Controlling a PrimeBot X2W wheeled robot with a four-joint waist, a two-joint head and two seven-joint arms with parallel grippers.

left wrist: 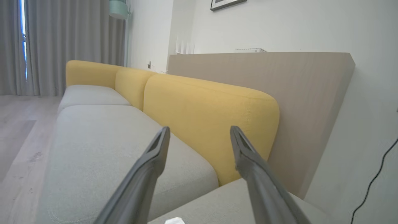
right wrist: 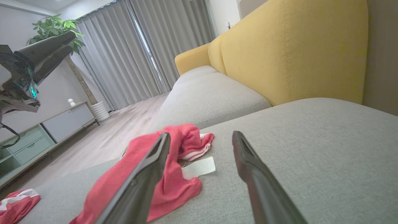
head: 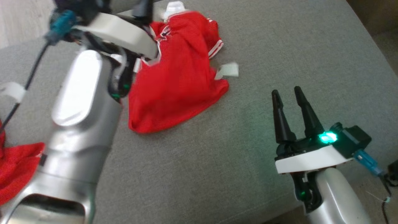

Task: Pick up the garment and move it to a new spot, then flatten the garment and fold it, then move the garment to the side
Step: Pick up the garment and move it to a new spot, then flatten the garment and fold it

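Observation:
The garment [head: 177,81] is a red jersey with white trim, lying crumpled on the grey cushion [head: 248,174]. A white tag [head: 228,70] sticks out at its right edge. My left arm [head: 77,102] reaches over the garment's left side. In the left wrist view my left gripper [left wrist: 199,129] is open and holds nothing, pointing over the sofa. My right gripper [head: 286,91] stands open to the garment's right, apart from it. The right wrist view shows the garment [right wrist: 174,183] just ahead of my open right gripper [right wrist: 201,136].
A second piece of red cloth [head: 15,168] lies at the cushion's near left. A yellow backrest [left wrist: 211,118] and a beige panel [left wrist: 304,102] rise behind the seat. The floor [right wrist: 118,137] lies beyond the cushion edge. Cables [head: 387,186] hang at the lower right.

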